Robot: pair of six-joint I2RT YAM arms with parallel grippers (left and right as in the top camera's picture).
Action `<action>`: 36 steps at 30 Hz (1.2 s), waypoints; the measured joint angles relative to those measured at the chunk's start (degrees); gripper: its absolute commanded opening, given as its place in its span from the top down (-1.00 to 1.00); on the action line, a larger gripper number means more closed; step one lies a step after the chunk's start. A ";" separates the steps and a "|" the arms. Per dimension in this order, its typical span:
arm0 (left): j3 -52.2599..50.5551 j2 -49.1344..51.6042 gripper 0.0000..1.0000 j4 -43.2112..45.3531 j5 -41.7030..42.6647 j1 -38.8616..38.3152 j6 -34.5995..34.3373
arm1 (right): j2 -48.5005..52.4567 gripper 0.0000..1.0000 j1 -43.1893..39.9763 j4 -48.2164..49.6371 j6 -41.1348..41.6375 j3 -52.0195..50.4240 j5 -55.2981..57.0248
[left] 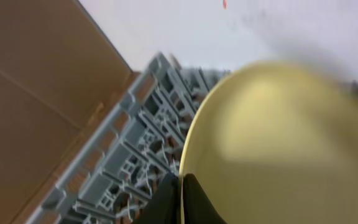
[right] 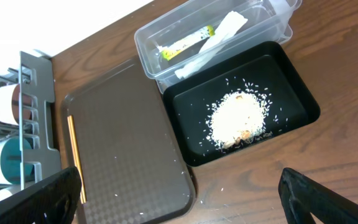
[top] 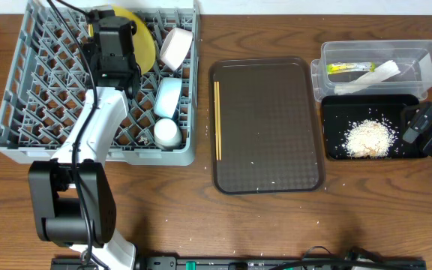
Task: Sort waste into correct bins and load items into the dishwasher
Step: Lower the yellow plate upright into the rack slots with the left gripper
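Yellow plate (top: 145, 42) is stood on edge at the far side of the grey rack (top: 21, 112), rim clamped by the left jaws; right jaws are spread wide over the counter (right: 347, 155)

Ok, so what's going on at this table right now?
The left gripper is clamped on the rim of the yellow plate, holding it on edge at the grey dish rack, which already holds a white bowl, a light blue bowl and a small white cup. The wrapper and paper strip lie in the clear tub, the rice in the black tray. The right gripper hovers open beside it. The chopsticks lie on the brown tray.
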 measured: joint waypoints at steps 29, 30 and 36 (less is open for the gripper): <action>9.81 1.25 0.67 -19.32 27.87 -4.33 -1.84 | 0.00 -0.99 0.00 0.02 0.00 0.00 0.00; 12.35 1.25 0.67 -22.36 29.18 -4.17 -2.73 | 0.00 -0.98 0.00 -0.02 0.00 0.00 0.00; 23.56 1.25 0.68 -33.75 32.30 -2.71 -8.66 | 0.00 -0.98 0.00 -0.02 0.00 0.00 0.00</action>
